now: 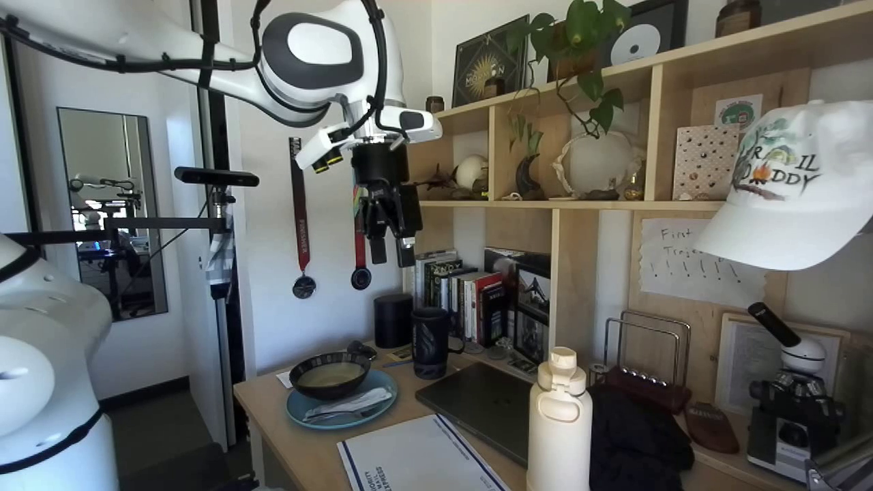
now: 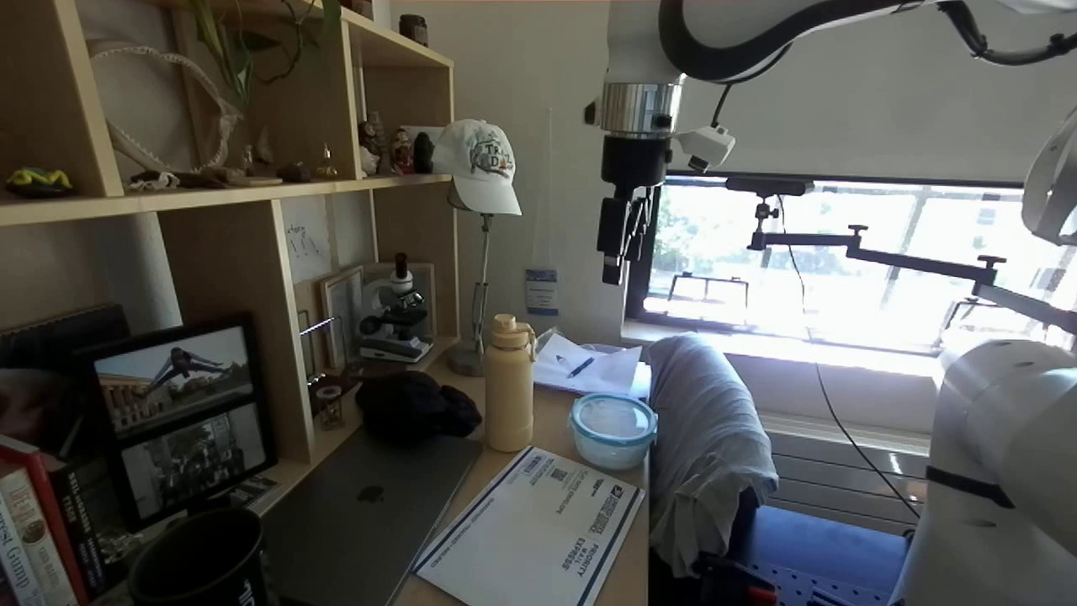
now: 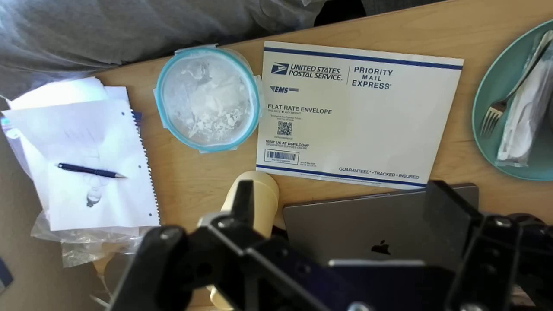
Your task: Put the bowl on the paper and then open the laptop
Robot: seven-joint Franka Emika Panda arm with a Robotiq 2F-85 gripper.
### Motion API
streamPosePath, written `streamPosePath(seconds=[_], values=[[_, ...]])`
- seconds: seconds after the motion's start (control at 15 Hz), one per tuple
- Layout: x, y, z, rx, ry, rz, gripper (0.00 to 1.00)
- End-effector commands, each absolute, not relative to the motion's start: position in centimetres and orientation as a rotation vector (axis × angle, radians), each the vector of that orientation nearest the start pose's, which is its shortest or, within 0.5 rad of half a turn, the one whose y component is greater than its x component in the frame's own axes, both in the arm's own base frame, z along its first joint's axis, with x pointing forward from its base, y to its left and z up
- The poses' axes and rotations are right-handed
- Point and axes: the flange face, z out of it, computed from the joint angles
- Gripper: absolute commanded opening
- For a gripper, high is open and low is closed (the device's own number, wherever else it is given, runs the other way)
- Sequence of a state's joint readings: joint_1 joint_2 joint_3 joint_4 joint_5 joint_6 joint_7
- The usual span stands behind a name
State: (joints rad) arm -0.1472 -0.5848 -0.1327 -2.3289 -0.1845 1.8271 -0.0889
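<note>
The bowl (image 1: 330,376) is dark-rimmed with a grey-tan inside. It sits on the blue plate (image 1: 297,413) in an exterior view, and I cannot make it out elsewhere. The paper, a pale striped envelope (image 1: 416,455), lies flat on the desk; it also shows in an exterior view (image 2: 538,526) and the wrist view (image 3: 371,116). The laptop (image 1: 481,402) is shut, its dark lid beside the paper; it also shows in an exterior view (image 2: 362,505) and the wrist view (image 3: 345,224). My gripper (image 1: 392,251) is open and empty, high above the desk; its fingers (image 3: 341,188) stand wide apart.
A cream bottle (image 1: 559,436) stands by the laptop, with dark cloth (image 1: 634,436) behind. A black mug (image 1: 430,344) stands near the plate. A blue-lidded container (image 3: 207,99) sits beside the paper. Wrapped cutlery and a fork (image 3: 497,112) lie on the plate. Shelves (image 1: 573,204) line the wall.
</note>
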Motion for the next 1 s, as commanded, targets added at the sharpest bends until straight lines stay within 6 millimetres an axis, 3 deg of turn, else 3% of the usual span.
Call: streamPosePath(seconds=[0.0, 0.27, 0.47, 0.73, 0.93], values=[[38.3, -10.4, 54.9, -3.265, 0.142, -0.1, 1.0], [42.6, -4.2, 53.0, -3.301, 0.031, -0.184, 1.0], [45.9, 0.1, 49.8, -3.315, -0.046, -0.274, 1.0], [49.6, 3.4, 44.1, -3.247, -0.079, -0.368, 1.0], [51.8, 4.7, 39.5, -3.192, -0.082, -0.391, 1.0]])
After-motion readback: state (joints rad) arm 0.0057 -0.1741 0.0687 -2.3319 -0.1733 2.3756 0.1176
